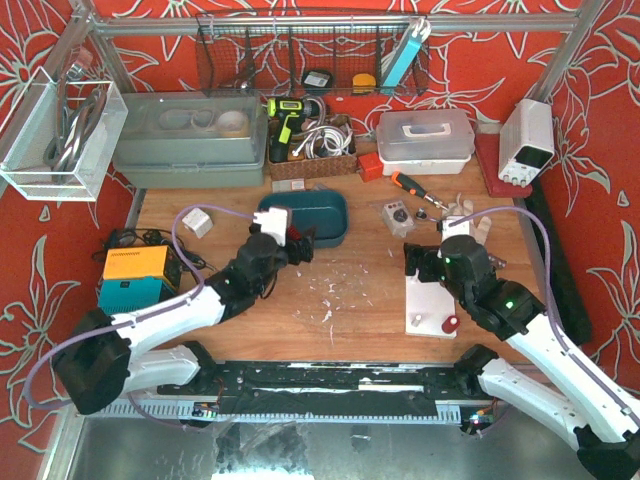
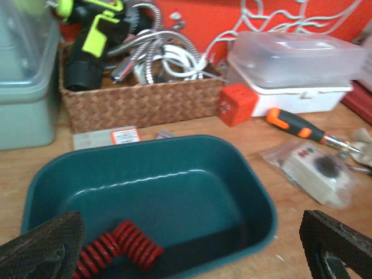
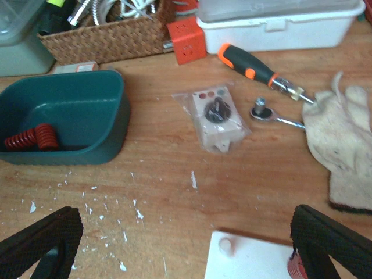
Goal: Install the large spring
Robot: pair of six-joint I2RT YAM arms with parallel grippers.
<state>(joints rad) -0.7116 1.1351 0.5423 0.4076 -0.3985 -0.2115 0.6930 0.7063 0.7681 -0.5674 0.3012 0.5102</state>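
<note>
No writing can be read anywhere; the orange-and-white label (image 2: 125, 136) by the basket (image 2: 139, 100) is too blurred

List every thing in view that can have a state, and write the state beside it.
left tool: open, empty
right tool: open, empty
red springs: lying loose in the teal bin, not installed
teal bin: upright, no lid
white plate: flat on the table
white box: lid on
screwdriver: lying on the table, not held
</note>
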